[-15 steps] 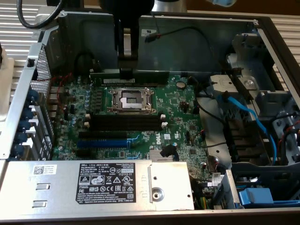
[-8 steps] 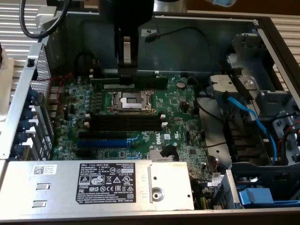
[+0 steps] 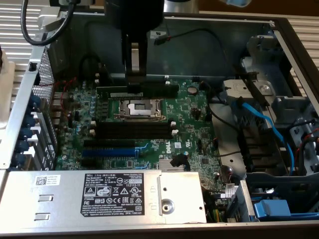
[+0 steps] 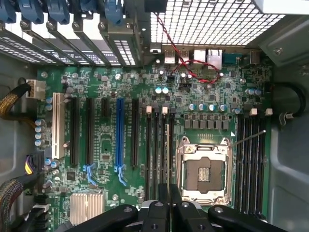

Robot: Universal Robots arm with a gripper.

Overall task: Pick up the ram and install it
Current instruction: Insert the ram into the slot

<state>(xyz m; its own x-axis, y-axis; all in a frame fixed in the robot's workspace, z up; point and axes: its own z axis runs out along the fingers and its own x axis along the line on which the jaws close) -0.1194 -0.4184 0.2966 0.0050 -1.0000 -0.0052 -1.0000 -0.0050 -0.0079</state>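
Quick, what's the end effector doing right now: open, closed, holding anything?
End effector: closed, holding the ram.

A pale grey, ribbed tabletop [image 3: 305, 24] shows at both upper corners of the exterior view, around the open metal case [image 3: 99, 30], under soft, even light.

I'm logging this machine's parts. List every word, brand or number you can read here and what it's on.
"DELL": on the power supply label.
"DELL": white print on the motherboard.
Too small to read: the label's fine print, the barcode stickers, the board's component markings.
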